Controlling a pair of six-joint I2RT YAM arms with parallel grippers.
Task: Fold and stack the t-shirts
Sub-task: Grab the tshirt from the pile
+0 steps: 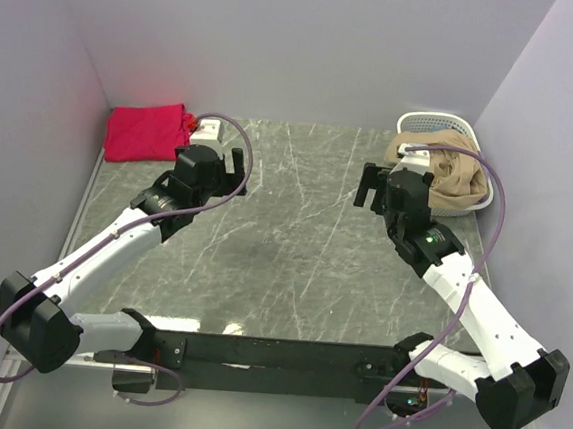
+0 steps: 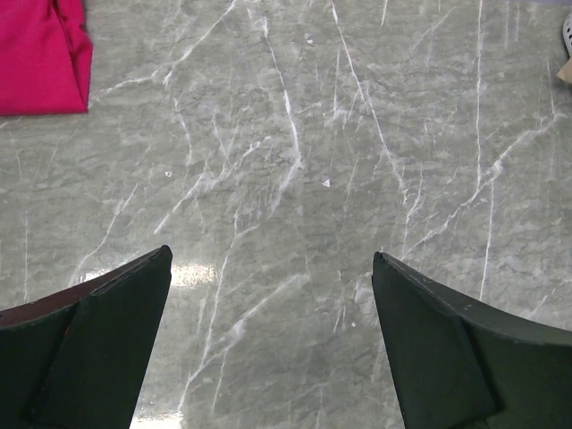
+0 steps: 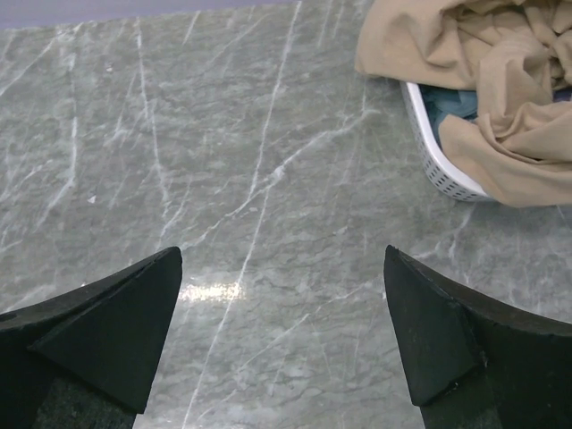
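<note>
Marble-look table (image 1: 293, 255) carries everything. Main risk: the tan t-shirt (image 3: 483, 54) is crumpled in the white basket (image 3: 438, 165) at far right and spills over its rim, so a pull could drag or tip the basket, or bring along the dark blue cloth (image 3: 444, 98) under it. Red-pink t-shirt (image 1: 145, 130) lies far left, roughly squared and flat, probably already folded. Left gripper (image 2: 270, 253) and right gripper (image 3: 282, 250): jaws wide apart, nothing held, both over bare marble.
</note>
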